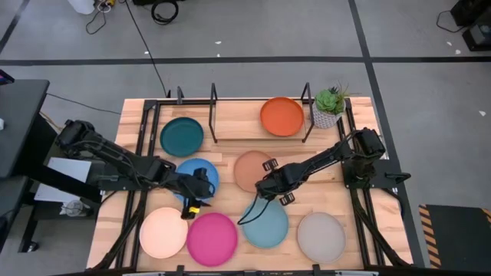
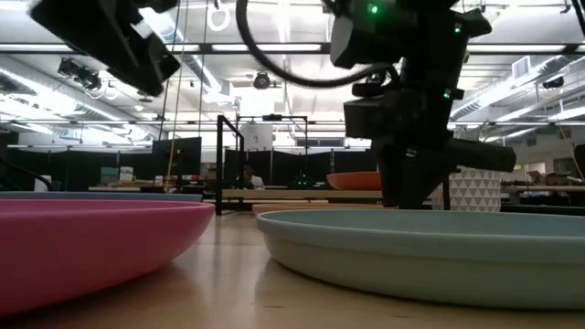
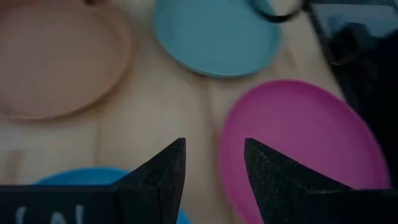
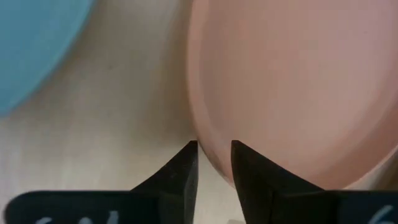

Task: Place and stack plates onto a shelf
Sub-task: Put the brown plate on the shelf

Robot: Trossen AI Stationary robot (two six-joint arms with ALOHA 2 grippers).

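Observation:
The black rod shelf [image 1: 213, 115] stands along the far edge, and the orange plate [image 1: 281, 116] lies on it. The dark teal plate [image 1: 182, 136], blue plate [image 1: 201, 170], tan plate [image 1: 249, 167], cream plate [image 1: 163, 232], magenta plate [image 1: 212, 238], light blue plate [image 1: 266, 224] and grey plate [image 1: 321, 236] lie flat on the table. My right gripper [image 1: 268, 188] is low at the tan plate's near rim, closing on it. My left gripper [image 1: 196, 198] is open and hovers over the blue plate's near edge, with bare table and the magenta plate [image 3: 298, 149] ahead of it. My right gripper [image 4: 214, 155] has the tan plate's near rim [image 4: 208, 163] between its two fingers. One finger [image 4: 186, 163] is outside the rim over the table, and the other finger [image 4: 245, 165] is over the plate's inner side. It comes from above, slanting down from the right. The plate still lies flat on the table.
A small potted plant [image 1: 328, 106] stands at the shelf's right end next to the orange plate. Black frame rails run along the table's left and right sides [image 1: 360, 207]. A cable hangs from the right arm over the light blue plate [image 1: 249, 215]. The shelf's left half is bare.

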